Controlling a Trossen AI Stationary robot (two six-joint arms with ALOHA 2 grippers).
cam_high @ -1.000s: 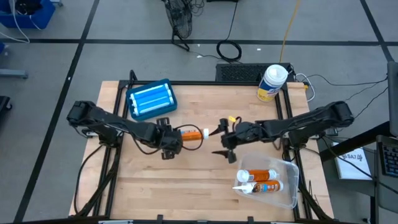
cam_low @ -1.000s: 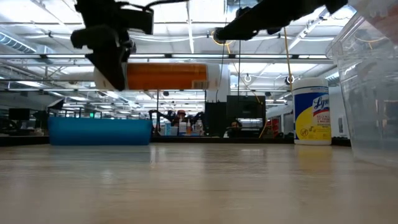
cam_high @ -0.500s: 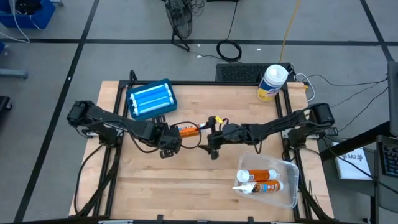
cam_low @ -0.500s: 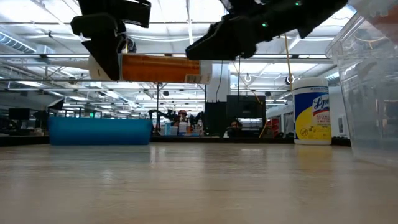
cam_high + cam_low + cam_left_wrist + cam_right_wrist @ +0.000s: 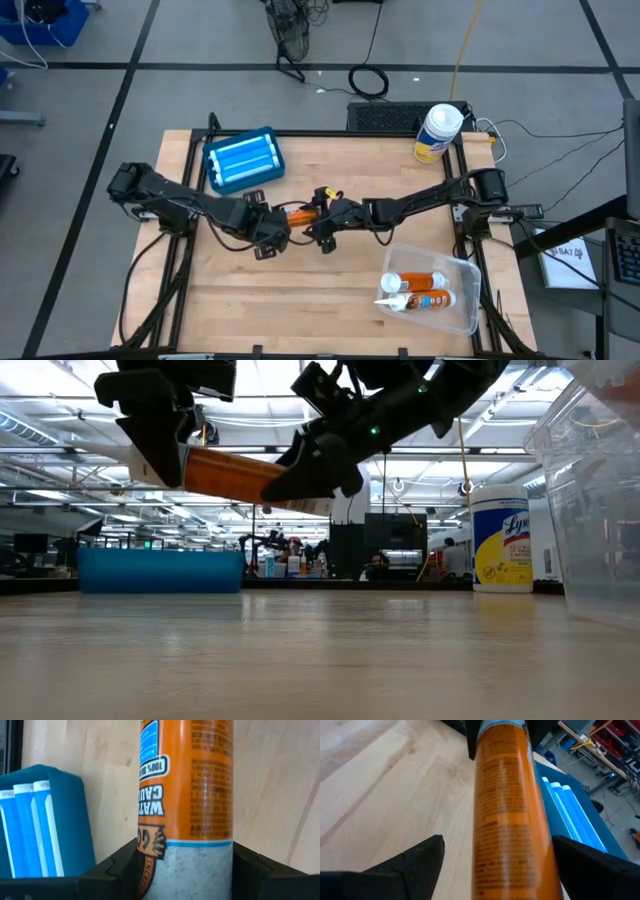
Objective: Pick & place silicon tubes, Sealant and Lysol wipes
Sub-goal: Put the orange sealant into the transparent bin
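The right gripper (image 5: pixel 322 228) has reached the orange tube (image 5: pixel 300 212) held by the left gripper (image 5: pixel 268 228), its fingers wide around it, so a handover looks near.

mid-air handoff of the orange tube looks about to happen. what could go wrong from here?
1. The left gripper grips only the orange sealant tube's end, so it hangs tilted above the table; it could slip.
2. The right gripper's fingers straddle the tube, open. If the left lets go before they shut, the tube likely drops.
3. Both grippers crowd together mid-table; closing off-centre could knock the tube or bump the left fingers.
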